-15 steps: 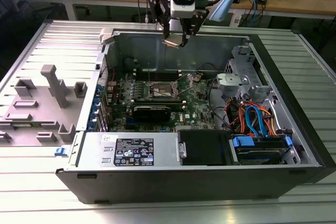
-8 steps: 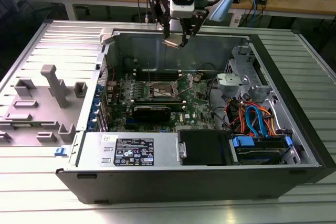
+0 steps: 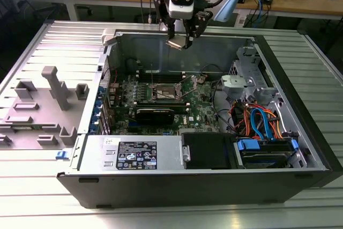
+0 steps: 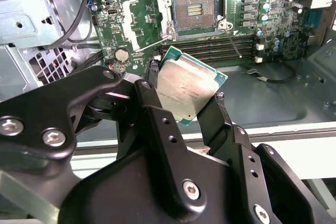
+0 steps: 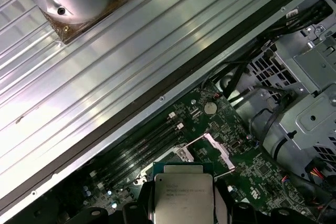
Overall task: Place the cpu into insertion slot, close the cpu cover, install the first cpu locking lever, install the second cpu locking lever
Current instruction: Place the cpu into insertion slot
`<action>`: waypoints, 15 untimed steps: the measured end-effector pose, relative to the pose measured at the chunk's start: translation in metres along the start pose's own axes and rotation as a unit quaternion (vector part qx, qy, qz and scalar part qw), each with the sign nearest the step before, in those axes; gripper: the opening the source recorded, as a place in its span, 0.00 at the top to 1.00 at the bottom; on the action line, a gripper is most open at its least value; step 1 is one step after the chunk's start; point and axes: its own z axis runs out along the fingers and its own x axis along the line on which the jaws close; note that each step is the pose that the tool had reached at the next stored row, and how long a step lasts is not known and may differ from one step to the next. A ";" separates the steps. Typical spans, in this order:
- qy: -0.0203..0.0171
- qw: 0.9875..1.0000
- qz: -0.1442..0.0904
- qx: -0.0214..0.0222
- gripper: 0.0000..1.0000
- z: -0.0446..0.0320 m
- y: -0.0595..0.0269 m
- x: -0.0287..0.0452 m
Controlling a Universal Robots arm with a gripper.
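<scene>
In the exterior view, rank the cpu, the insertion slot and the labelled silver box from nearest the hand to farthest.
1. cpu, held in the hand.
2. insertion slot, mid-board, below the hand.
3. labelled silver box, at the case's near edge.

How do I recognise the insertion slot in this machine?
Inside the open computer case lies a green circuit board. Near its middle is the insertion slot: square, dark centre, silver rim, unlike the long narrow black slots beside it.
</scene>
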 end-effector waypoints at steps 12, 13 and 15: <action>0.000 1.000 0.000 0.000 0.45 0.0000 0.0000 0.0000; 0.000 1.000 0.002 0.000 0.45 0.0000 0.0000 0.0000; -0.001 1.000 0.007 0.000 0.45 0.0002 0.0000 0.0000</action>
